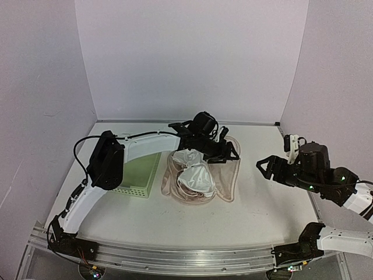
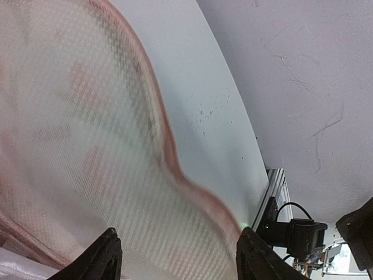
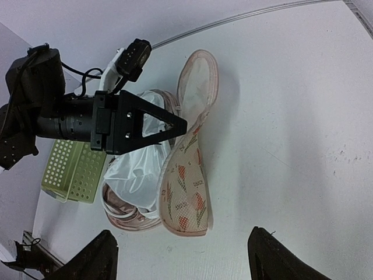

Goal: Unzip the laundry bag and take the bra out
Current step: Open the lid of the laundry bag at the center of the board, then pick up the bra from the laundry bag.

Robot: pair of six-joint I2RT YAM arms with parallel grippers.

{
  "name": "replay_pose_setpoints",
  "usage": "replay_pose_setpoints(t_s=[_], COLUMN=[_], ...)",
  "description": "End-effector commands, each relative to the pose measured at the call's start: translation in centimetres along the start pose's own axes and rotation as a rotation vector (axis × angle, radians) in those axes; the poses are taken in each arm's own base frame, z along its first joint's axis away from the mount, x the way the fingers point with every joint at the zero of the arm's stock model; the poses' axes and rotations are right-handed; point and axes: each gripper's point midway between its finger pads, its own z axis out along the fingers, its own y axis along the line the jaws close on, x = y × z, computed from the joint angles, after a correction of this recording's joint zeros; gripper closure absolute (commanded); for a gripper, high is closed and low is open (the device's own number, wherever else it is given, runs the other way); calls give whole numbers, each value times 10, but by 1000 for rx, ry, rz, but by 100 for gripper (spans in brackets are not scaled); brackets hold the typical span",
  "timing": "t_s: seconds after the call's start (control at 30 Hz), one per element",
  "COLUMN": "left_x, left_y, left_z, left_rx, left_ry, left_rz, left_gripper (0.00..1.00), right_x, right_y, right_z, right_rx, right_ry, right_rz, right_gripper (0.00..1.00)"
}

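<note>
unzipped laundry bag [image 1: 227,175] at mid-surface [image 1: 262,216], just right of a green basket [image 1: 140,175]. printed lid flap [image 3: 186,192] tipped up on edge, with a white bra [image 1: 195,178] bunched in the lower half. left jaws spread apart above the bag's far end, released, mesh lining [image 2: 87,146] close in front; cannot tell whether touching the flap's rim. right jaws wide apart and empty, raised well to the right of the bag.

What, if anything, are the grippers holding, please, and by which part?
Nothing. The left gripper stands open over the bag; the right gripper is open, apart from it.
</note>
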Motion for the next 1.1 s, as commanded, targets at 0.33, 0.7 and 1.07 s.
replay_pose_setpoints(t_s=[0.33,0.7,1.07], left_x=[-41,-32,6], left_y=[-118,-88,-8], left_z=[-130,-224,-322], left_rx=[104,-143,-388], left_ry=[-218,-389,-490], left_rz=[312,335,250], left_gripper=[11,9,8], right_x=[-26,-25,-10], right_y=[41,75,99], right_z=[-1,67,153], right_rx=[-125,-120,-127], right_ry=[-37,97,246], right_rz=[-71,-106,-132], right_gripper=[21,22,30])
